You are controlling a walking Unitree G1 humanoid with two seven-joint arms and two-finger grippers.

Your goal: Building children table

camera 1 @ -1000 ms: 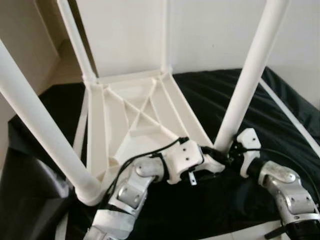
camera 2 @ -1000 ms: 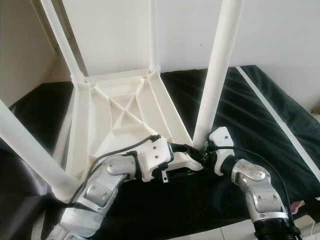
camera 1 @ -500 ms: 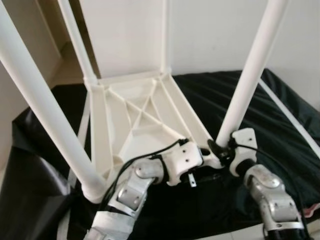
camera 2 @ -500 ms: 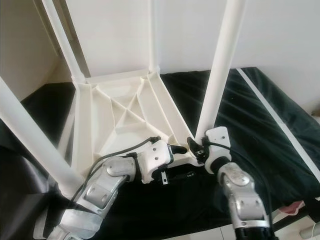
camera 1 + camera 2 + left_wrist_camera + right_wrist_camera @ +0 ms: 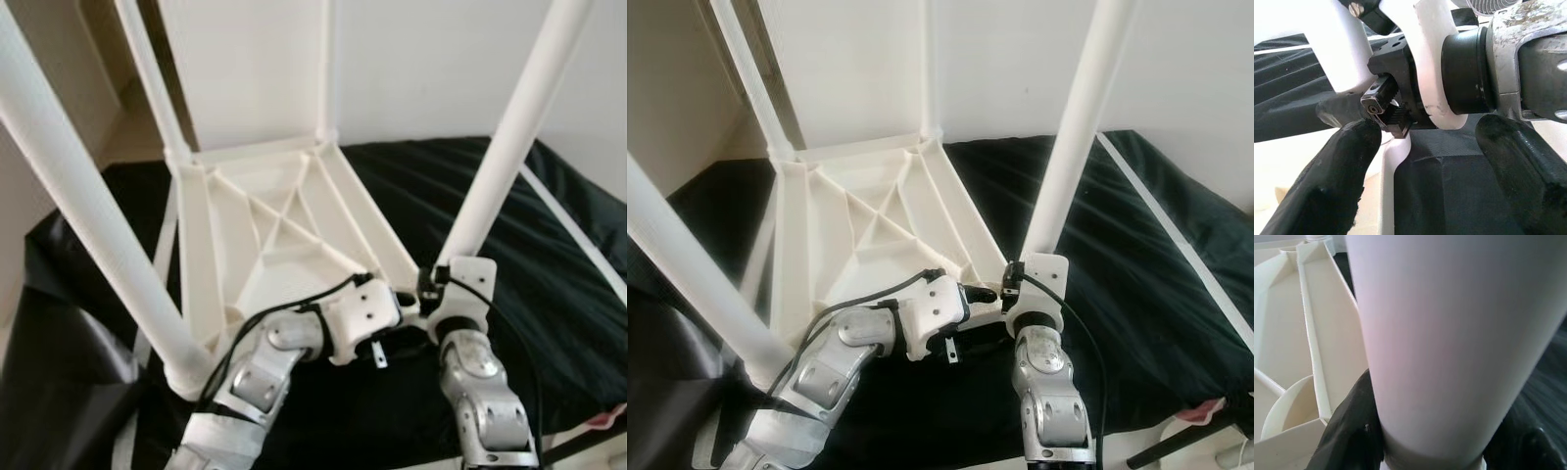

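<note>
A white plastic children's table (image 5: 265, 225) lies upside down on a black cloth, its legs pointing up. My right gripper (image 5: 446, 269) is shut around the base of the near right leg (image 5: 509, 166), at the table's corner. In the right wrist view that leg (image 5: 1449, 333) stands between the black fingers (image 5: 1349, 431). My left gripper (image 5: 407, 304) sits at the same corner, just left of the right one. The left wrist view shows the left gripper (image 5: 1425, 166) open, its fingers (image 5: 1337, 176) spread, with the table's edge and the right wrist ahead.
The near left leg (image 5: 88, 206) rises close by my left arm. Two thinner-looking far legs (image 5: 147, 78) stand against the white wall. The black cloth (image 5: 549, 255) carries a white strip (image 5: 578, 235) on the right. A pink object (image 5: 1200, 411) lies at the lower right.
My right forearm has swung in from the right to below the leg's base. The near right leg's top now leans further right. The left arm has barely moved.
</note>
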